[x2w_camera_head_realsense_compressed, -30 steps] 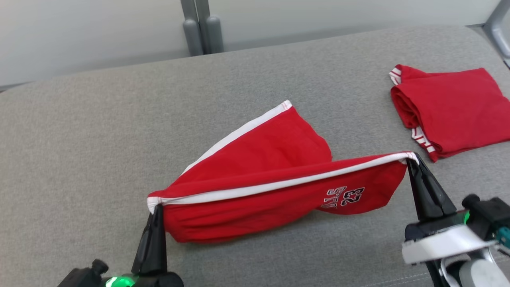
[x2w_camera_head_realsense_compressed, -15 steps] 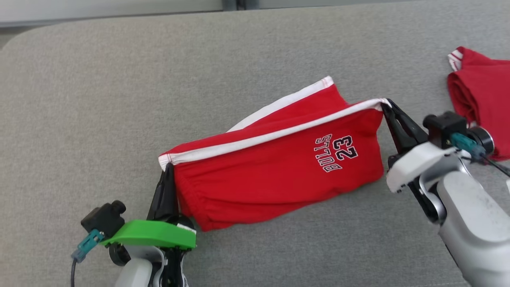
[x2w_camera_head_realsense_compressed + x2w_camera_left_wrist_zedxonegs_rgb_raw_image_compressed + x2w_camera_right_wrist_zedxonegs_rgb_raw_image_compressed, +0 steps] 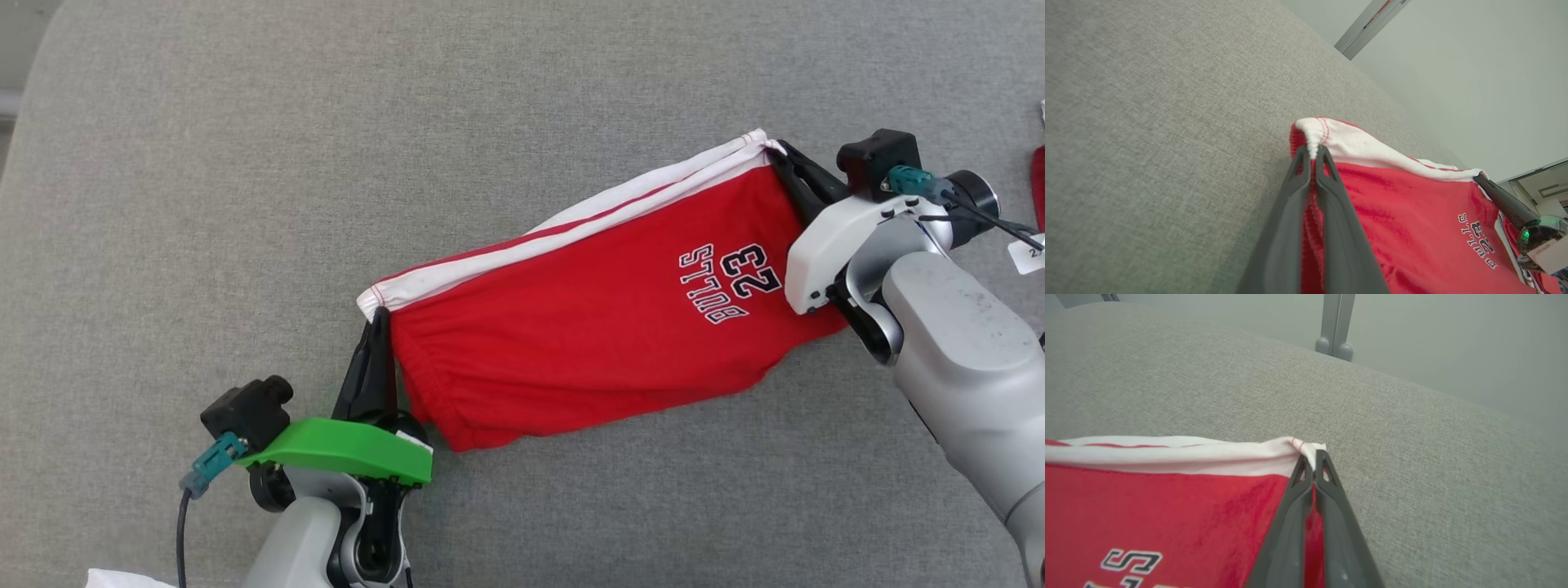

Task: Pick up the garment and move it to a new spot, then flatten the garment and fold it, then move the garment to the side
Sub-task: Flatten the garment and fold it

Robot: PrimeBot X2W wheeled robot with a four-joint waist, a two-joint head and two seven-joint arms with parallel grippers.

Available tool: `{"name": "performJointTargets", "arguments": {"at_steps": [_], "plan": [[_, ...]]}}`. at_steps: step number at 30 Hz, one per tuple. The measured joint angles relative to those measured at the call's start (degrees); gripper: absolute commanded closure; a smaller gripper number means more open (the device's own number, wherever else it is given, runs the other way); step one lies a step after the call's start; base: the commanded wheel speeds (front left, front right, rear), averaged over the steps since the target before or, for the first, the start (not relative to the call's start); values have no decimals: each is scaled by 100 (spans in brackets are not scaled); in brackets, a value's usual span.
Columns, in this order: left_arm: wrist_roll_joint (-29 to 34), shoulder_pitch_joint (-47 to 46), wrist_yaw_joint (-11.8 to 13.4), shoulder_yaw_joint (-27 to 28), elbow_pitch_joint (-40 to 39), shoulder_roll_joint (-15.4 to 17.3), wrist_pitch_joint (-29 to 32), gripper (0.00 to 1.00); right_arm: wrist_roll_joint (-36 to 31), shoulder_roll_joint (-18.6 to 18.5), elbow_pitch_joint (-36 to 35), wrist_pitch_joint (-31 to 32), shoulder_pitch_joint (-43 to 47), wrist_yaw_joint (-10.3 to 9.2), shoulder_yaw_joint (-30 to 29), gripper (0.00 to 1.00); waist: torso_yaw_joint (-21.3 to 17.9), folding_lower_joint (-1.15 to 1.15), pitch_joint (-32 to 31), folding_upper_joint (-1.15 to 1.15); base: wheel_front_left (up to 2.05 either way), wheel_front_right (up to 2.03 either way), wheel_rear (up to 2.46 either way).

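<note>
Since half a second ago, the held white edge is closing onto the rear white band. Grey cushion (image 3: 245, 163) is lying underneath. Red garment (image 3: 604, 343) is stretching across centre frame, lower left to upper right. Left gripper (image 3: 377, 327) is pinching its lower-left corner and right gripper (image 3: 781, 153) its upper-right corner, both jaws clamped tight on cloth.
</note>
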Motion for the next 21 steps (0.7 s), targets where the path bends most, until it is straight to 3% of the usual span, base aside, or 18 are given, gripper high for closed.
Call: {"name": "performJointTargets", "arguments": {"at_steps": [7, 8, 9, 10, 11, 12, 21], "plan": [[-16, -14, 38, -177, -41, 0, -1, 100, 434, -9, 644, -53, -455, 0, 511, 100, 160, 0, 60, 0, 0, 0, 0], [-10, -15, 38, -190, -47, 0, -1, 100, 479, -10, 735, -69, -503, 0, 565, 96, 178, 0, 62, 0, 0, 0, 0], [12, -15, 37, -194, -59, 0, -1, 98, 514, -11, 803, -83, -545, 0, 606, 66, 192, 0, 61, 0, 0, 0, 0], [48, -15, 37, -194, -92, 0, 0, 71, 564, -13, 879, -125, -593, 0, 651, 25, 206, 0, 59, 0, 0, 0, 0], [85, -15, 32, -193, -134, 0, 0, 50, 612, -12, 940, -140, -637, 0, 689, 0, 216, 0, 51, 0, 0, 0, 0], [171, -14, 20, -193, -169, 0, -1, 0, 646, -8, 987, -187, -663, 0, 705, 0, 222, 0, 43, 0, 0, 0, 0], [1202, 367, -163, 54, -801, 1, -9, 0, 968, -198, 1256, -411, -722, 0, 815, 0, 220, 0, -174, 0, 0, 0, 0]]}}
